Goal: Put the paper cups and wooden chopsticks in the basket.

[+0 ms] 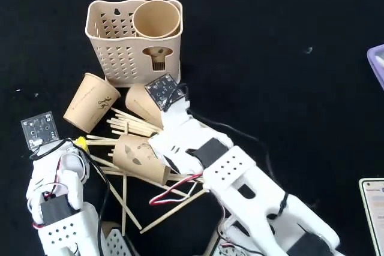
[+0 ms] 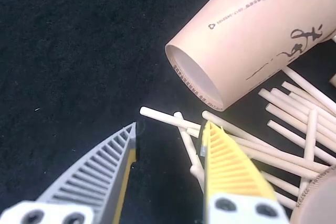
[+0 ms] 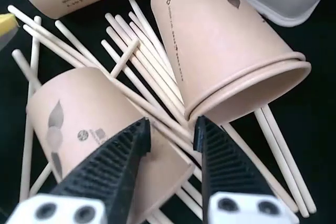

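Jaws apart on both: right gripper (image 3: 170, 129) over tipped paper cups (image 3: 226, 56) lying on chopsticks (image 3: 142, 66), just near of the basket (image 1: 120, 58); left gripper (image 2: 169, 129) at chopsticks' left ends; best pinch one cup wall squarely, clear of chopsticks.

Showed a white plastic left arm (image 1: 57, 208) and right arm (image 1: 240, 178), both with panels of small round holes and black motor blocks. Bore square dark boards (image 1: 39, 129) with pale dots at the wrists. Trailed red, white and black cables (image 1: 174, 191) by the right arm, red and black by the left. Had ribbed, tapering fingers (image 2: 100, 171), one grey and one yellow on the left gripper (image 2: 169, 129), both black on the right gripper (image 3: 172, 124), with dark screws (image 2: 226, 203) in white bases
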Tool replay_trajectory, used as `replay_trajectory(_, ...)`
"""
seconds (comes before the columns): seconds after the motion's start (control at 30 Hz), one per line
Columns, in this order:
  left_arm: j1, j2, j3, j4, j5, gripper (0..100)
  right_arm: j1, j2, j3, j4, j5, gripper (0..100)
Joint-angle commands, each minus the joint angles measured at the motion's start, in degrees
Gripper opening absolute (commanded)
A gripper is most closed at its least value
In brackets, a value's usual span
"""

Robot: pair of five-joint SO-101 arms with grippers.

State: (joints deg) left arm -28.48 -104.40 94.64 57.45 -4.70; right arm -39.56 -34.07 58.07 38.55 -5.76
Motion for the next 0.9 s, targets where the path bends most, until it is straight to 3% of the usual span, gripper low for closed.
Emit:
replay_trajectory(0.0, 0.66, -0.09, -0.84, -1.14, 0.18, 20, -0.88, 2.24, -0.84, -4.13, 0.0, 14.5)
replay_trajectory(0.3, 0.57, -0.09, -0.75, -1.14, 0.18, 20, 7.03, 5.23, -1.1, -8.0, 0.0, 14.6)
replay_trajectory(0.87, 0.57, -0.09, -0.75, -1.14, 0.18, 20, 6.42, 5.67, -0.92, -13.71, 0.0, 14.5)
